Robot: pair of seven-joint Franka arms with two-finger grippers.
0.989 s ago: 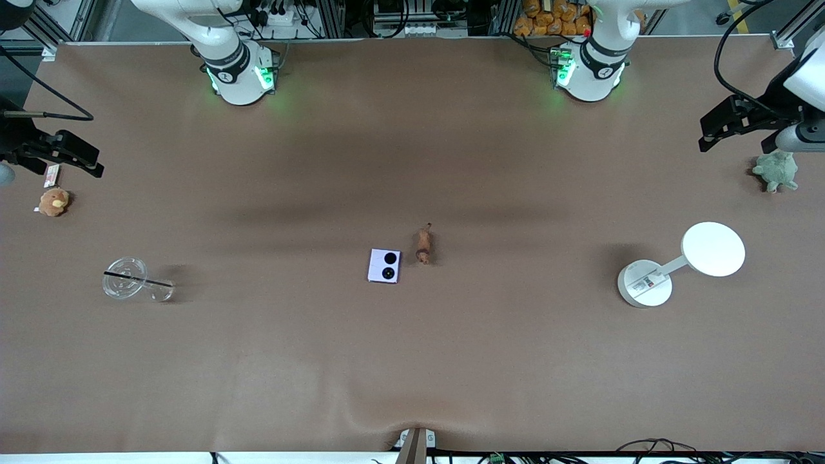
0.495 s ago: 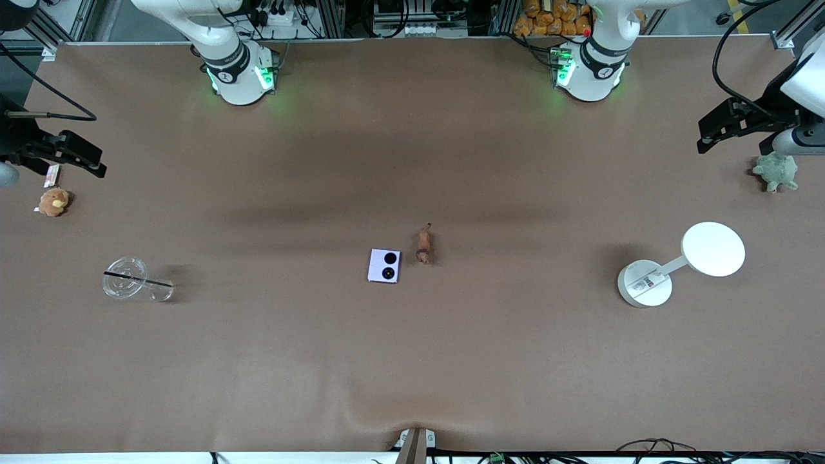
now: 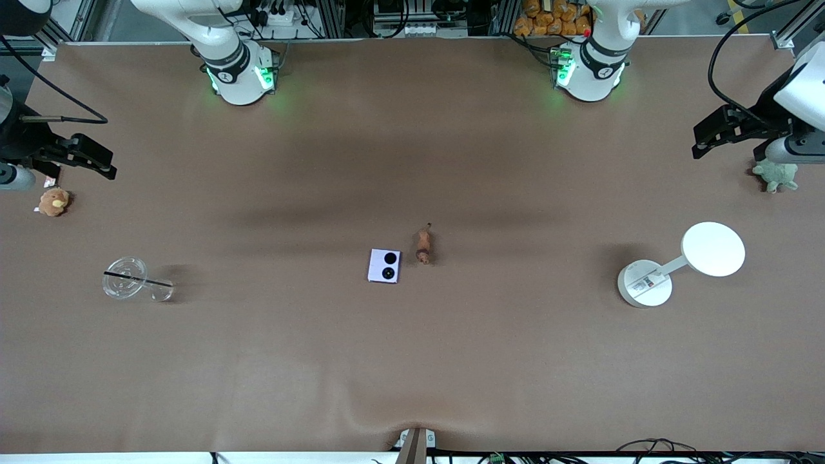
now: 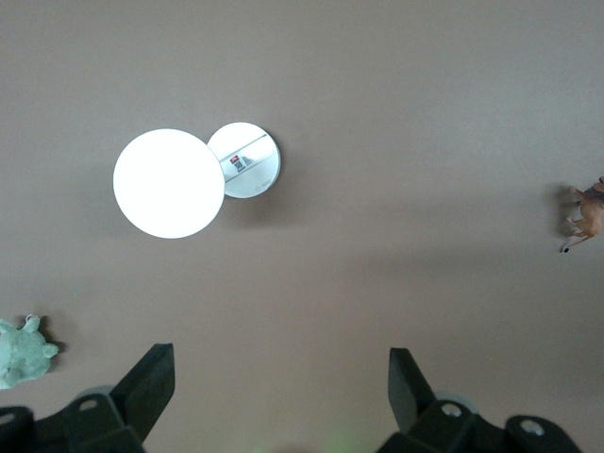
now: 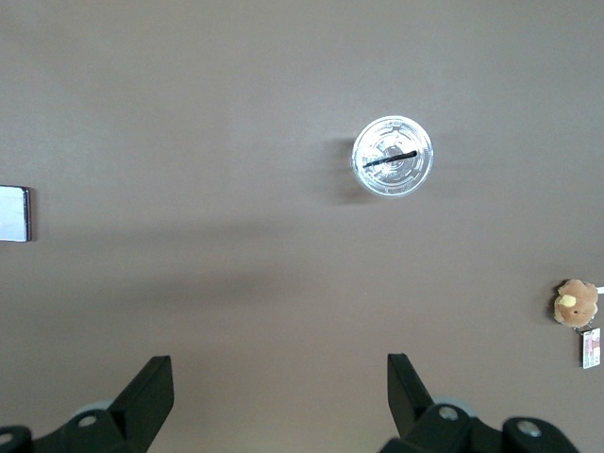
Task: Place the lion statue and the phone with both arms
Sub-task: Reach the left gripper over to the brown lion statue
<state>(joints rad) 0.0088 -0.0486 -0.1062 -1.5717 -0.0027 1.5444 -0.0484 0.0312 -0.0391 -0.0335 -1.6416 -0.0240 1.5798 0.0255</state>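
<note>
Table point(image 3: 412, 361), brown, bore six items. Phone point(image 3: 385, 265): lay flat at mid-table, two black circles up, well apart from both sets of fingers; only its edge point(image 5: 15, 213) showed in the right wrist view. Lion point(image 3: 423, 245): lay just beside the phone, toward the left arm's end and slightly farther from the front camera, not touching it; seen small at the rim of the left wrist view point(image 4: 587, 213). Left gripper point(image 4: 280, 392): hung in the air at the left arm's end of the table, fingers point(image 4: 151, 382) spread wide and empty, over bare cloth near the green plush point(image 3: 776, 175); the lamp point(image 3: 677, 264) stood well clear of those fingers. Right gripper point(image 5: 278, 392): hung at the right arm's end, fingers point(image 5: 153, 385) likewise spread and empty, near the tan plush point(image 3: 53, 201), which apparently carried a small tag; the cup point(image 3: 132, 279) with its black straw stood apart from them.
</note>
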